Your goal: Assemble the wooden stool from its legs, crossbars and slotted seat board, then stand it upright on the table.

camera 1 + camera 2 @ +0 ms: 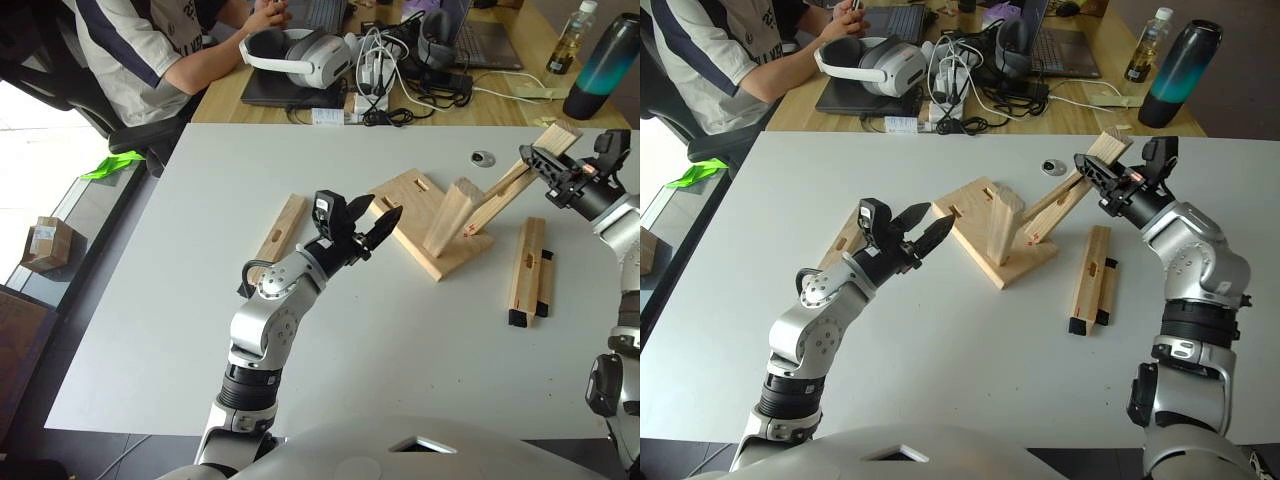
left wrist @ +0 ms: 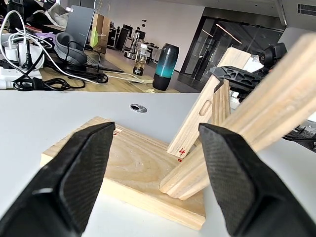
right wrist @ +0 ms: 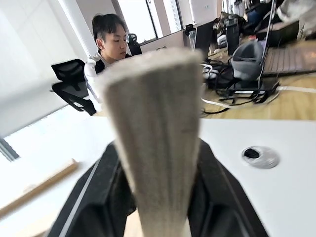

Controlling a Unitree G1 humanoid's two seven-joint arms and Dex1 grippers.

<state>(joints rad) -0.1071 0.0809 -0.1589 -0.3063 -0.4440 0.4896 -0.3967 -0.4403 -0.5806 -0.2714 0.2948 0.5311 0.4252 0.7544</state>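
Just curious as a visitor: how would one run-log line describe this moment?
left claw: open, beside seat board | right claw: shut on slanted leg | second leg: upright on seat board

Close-up leg [image 3: 153, 138] blurred, lower end cut off by edge

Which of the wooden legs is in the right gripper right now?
The slanted leg, lower end on the seat board beside the upright leg. The right gripper clamps it near its upper end; the loose pieces lie flat on the table.
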